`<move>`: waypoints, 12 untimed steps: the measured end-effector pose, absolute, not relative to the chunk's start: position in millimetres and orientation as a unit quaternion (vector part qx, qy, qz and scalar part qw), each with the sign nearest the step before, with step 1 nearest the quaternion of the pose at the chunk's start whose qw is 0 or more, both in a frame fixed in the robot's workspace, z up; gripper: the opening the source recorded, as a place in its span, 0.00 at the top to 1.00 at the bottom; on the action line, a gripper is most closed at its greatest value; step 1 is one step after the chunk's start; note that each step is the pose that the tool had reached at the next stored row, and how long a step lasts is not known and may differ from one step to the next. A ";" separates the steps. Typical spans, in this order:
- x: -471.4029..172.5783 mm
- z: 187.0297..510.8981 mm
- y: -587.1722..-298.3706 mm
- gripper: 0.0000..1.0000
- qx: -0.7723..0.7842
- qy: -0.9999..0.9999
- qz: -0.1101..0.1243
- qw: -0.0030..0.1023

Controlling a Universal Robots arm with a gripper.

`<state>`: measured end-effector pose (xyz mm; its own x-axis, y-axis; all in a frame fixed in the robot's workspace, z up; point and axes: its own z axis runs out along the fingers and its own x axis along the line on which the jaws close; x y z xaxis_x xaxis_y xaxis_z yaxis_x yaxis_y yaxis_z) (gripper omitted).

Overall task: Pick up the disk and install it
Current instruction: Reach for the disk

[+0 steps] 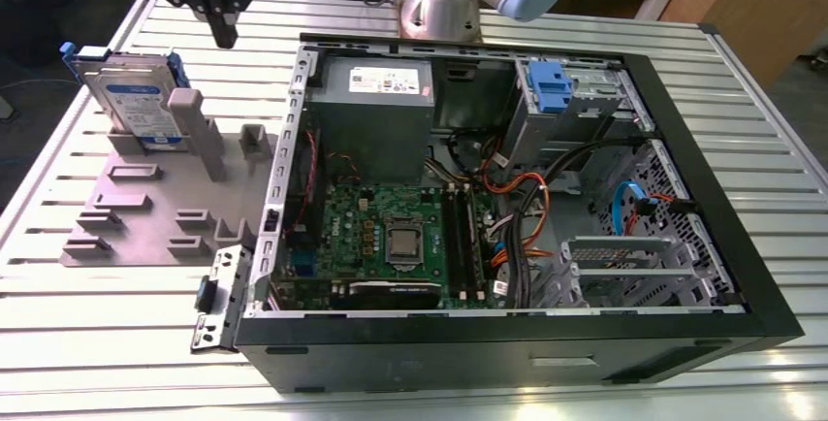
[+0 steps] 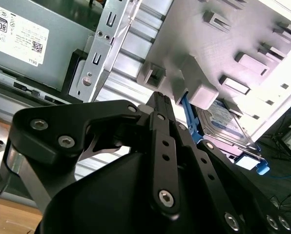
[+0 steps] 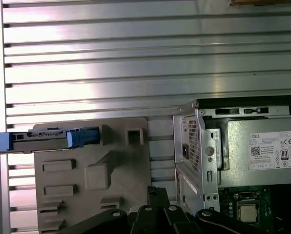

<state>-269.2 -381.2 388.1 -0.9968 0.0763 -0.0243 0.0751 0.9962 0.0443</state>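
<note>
The disk (image 1: 134, 97) is a silver drive with a white-and-blue label in a blue carrier. It stands on edge in a slot of the grey holder plate (image 1: 149, 219), on the exterior view's left. In the second wrist view the disk (image 2: 224, 125) shows behind the holder's posts; in the first wrist view the disk (image 3: 48, 139) shows edge-on. My gripper (image 1: 225, 35) hangs above the table behind the holder, apart from the disk. Its black fingers meet at the tips, shut on nothing, in both wrist views (image 2: 157, 96) (image 3: 157, 191).
An open computer case (image 1: 705, 174) lies on the slatted metal table (image 1: 116, 343), to the exterior view's right of the holder. Inside are a grey power supply (image 1: 375, 101), a motherboard (image 1: 388, 237), cables and a drive bay with a blue latch (image 1: 550, 86).
</note>
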 end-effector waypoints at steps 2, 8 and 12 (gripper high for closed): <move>-270.3 388.0 -381.2 0.89 0.038 0.999 0.022 0.013; -273.5 387.7 -381.2 0.89 0.038 0.999 0.022 0.013; -275.6 387.4 -381.2 0.89 0.038 0.999 0.022 0.013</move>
<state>-275.6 -381.2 387.4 -0.9968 0.0762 -0.0242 0.0751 0.9962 0.0443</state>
